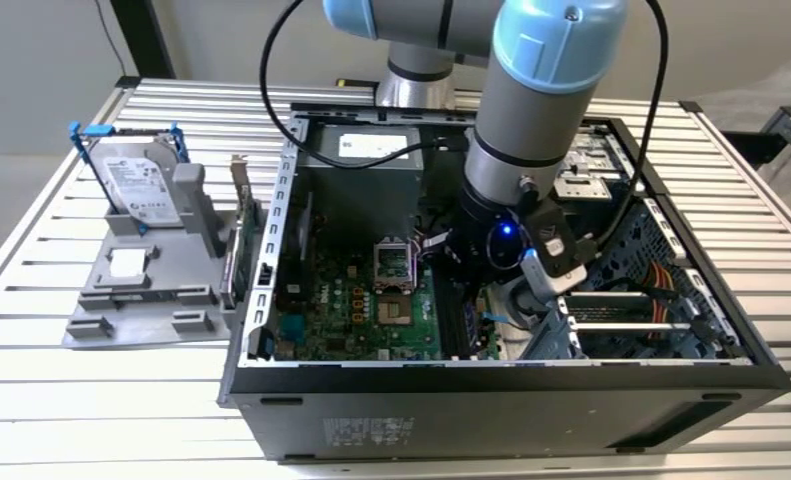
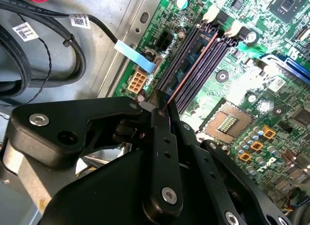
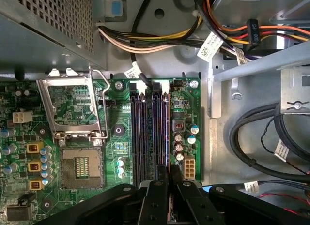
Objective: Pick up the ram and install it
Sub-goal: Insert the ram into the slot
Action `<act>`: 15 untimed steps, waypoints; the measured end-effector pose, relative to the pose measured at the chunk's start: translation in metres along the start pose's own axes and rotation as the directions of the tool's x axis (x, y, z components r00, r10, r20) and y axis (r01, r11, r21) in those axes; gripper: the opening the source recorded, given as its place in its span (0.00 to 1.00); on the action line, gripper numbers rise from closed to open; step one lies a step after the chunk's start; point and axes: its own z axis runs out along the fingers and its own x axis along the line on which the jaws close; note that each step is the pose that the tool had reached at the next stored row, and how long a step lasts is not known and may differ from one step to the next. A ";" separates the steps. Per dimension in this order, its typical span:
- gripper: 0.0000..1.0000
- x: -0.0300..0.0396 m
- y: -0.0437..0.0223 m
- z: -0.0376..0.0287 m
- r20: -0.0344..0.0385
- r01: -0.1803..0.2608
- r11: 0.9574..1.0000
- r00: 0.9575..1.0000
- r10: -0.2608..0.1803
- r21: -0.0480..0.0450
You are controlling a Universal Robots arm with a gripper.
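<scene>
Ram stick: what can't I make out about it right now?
First wrist view: the ram is edge-on, a thin line, so its chips and label cannot be seen.
First wrist view: the end effector covers the near end of the memory slots, so seating cannot be judged.
Exterior view: the arm's wrist hides the ram and the memory slots.

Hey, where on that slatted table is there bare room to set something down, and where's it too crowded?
Bare slats on the table lie in front of the grey parts holder, and beside the computer case on the exterior view's right. Inside the case it is crowded: the tool sits over the memory slots, with cables alongside.
</scene>
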 end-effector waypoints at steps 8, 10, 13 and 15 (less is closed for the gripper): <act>0.00 0.0000 -0.0017 0.0000 0.000 0.013 1.000 1.000 -0.013 0.000; 0.00 -0.0001 -0.0020 0.0001 0.000 0.017 1.000 1.000 -0.017 0.000; 0.00 0.0000 -0.0024 -0.0001 0.000 0.022 1.000 1.000 -0.022 0.000; 0.00 -0.0001 -0.0024 0.0000 0.000 0.026 1.000 1.000 -0.026 0.000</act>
